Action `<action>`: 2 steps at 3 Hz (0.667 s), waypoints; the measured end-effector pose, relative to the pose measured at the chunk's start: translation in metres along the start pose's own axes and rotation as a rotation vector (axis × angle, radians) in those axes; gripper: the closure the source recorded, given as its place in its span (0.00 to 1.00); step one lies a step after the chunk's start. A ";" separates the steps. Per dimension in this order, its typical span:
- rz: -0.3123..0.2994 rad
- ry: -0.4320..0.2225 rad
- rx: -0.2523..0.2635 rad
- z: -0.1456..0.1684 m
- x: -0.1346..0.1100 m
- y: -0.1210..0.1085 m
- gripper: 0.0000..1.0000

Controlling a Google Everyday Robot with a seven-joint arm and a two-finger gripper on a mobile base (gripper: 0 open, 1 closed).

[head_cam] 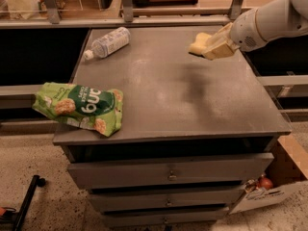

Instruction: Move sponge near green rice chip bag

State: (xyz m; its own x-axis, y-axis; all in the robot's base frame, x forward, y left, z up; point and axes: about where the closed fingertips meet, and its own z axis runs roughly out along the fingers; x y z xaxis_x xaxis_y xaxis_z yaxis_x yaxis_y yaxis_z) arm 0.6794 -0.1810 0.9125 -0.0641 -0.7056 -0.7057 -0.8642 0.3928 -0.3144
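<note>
Gripper, mine: clenched on the sponge, held above the table, well apart from the green rice chip bag, to its far right and beyond. Step, I judge: carrying. Next move: travel left and nearer, then lower the sponge toward the middle of the table.

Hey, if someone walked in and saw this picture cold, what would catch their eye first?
Most likely the bright green rice chip bag, crinkled at the front left corner of the table and overhanging its edge. Next, the gripper at the back right, holding the pale-yellow sponge above the table top. A clear bottle lies at the back left.
</note>
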 end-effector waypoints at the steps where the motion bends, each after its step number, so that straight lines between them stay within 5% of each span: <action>1: -0.108 -0.043 -0.144 0.002 -0.021 0.051 1.00; 2: -0.225 -0.049 -0.232 0.011 -0.045 0.102 1.00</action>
State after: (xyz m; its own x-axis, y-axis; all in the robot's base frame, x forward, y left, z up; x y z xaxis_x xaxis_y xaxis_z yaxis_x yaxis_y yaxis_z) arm 0.5995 -0.1027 0.9046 0.1607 -0.7280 -0.6665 -0.9450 0.0814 -0.3167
